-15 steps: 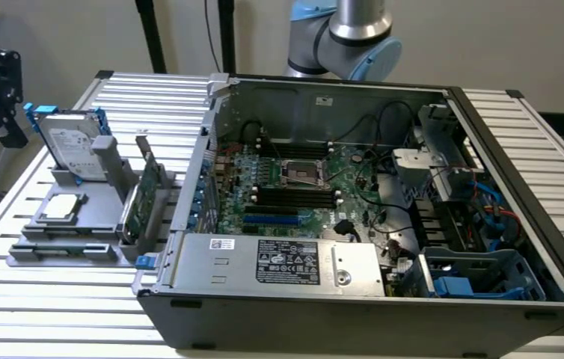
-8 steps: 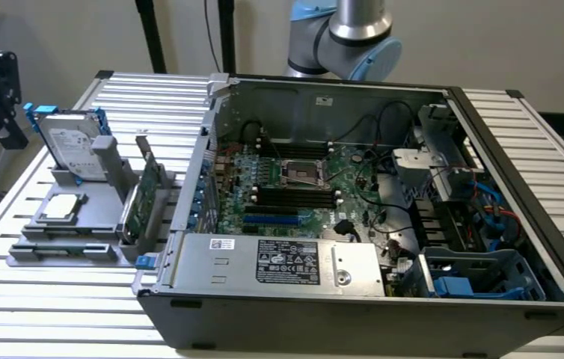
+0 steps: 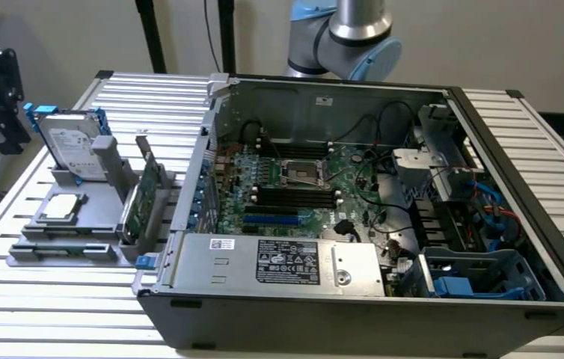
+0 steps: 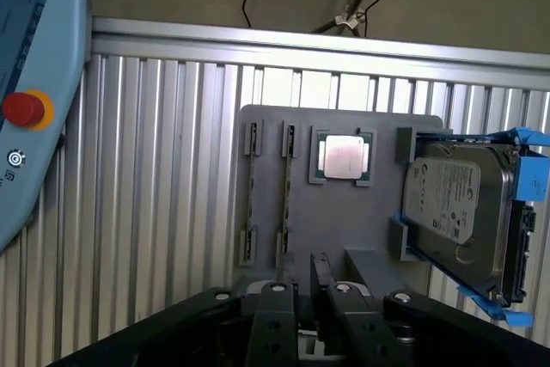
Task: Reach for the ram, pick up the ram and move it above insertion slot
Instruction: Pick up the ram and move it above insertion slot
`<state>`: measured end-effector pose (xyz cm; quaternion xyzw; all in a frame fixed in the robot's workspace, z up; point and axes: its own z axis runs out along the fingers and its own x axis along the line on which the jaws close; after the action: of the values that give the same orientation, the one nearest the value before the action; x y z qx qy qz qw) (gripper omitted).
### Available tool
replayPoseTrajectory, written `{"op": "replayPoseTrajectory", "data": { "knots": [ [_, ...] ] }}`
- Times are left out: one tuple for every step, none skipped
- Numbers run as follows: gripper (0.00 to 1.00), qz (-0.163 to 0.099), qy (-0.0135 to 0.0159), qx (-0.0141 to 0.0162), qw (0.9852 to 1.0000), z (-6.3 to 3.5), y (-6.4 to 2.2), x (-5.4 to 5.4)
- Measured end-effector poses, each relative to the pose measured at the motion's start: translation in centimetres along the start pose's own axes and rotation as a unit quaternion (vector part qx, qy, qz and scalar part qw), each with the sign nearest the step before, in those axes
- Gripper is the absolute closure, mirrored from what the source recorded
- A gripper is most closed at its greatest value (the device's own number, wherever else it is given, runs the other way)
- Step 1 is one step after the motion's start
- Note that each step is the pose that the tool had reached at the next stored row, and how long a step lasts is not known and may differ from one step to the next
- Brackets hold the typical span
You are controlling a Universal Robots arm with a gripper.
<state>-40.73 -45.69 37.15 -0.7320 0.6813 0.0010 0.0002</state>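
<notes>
1. When reading the wrist view, locate the claw (image 4: 307, 271) poised over one edge of the gray tray (image 4: 344, 225), which sits on the slatted counter (image 4: 155, 169). Record the claw's state as impossible to tell, with no ram seen in it.
2. Find the ram (image 4: 250, 191) as a thin edge-on strip seated in a long clipped slot of that tray, apart from the claw. Treat this identification as a judgement, given a second similar slot just beside it.
3. In the exterior view, find the same tray at the exterior view's left, in the lower left of the frame, beside the open computer case (image 3: 312, 321). Note the hard drive (image 3: 70, 146) standing at the tray's far end and the processor (image 3: 63, 207) lying between drive and ram slots.
4. Rate progress as early: reach not completed, no grasp, no lift. Count the transfer above the insertion slot (image 3: 292, 197), judged to be among the dark slots at frame centre, as not done.
</notes>
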Motion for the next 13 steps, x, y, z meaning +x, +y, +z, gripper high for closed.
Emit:
{"op": "replayPoseTrajectory", "data": {
  "knots": [
    [0.76, 0.0, 0.0, 0.0001, 1.0, 0.03, 0.0, 0.0],
    [0.7, 0.0, 0.0, 0.0, 1.0, 0.07, 0.0, 0.1],
    [0.64, 0.0, 0.0, 0.0, 1.0, 0.16, 0.0, 0.1],
    [0.64, 0.0, 0.0, 0.0, 1.0, 0.32, 0.01, 0.2],
    [0.64, 0.0, 0.0, 0.0, 1.0, 0.49, 0.02, 0.4],
    [0.64, 0.0, -0.0001, 0.0, 1.0, 0.69, 0.03, 0.5],
    [0.64, 0.0, -0.0002, 0.0001, 1.0, 0.88, 0.05, 0.7],
    [0.64, 0.0, -0.0002, 0.0, 1.0, 1.06, 0.06, 0.8],
    [0.64, 0.0, -0.0002, 0.0, 1.0, 1.23, 0.07, 1.0],
    [0.64, 0.0, -0.0003, 0.0, 1.0, 1.41, 0.08, 1.1],
    [0.64, 0.0, -0.0003, 0.0, 1.0, 1.58, 0.09, 1.3],
    [0.64, 0.0, -0.0004, 0.0, 1.0, 1.77, 0.1, 1.5],
    [0.64, 0.0, -0.0004, 0.0, 1.0, 1.96, 0.11, 1.6]
  ]
}}
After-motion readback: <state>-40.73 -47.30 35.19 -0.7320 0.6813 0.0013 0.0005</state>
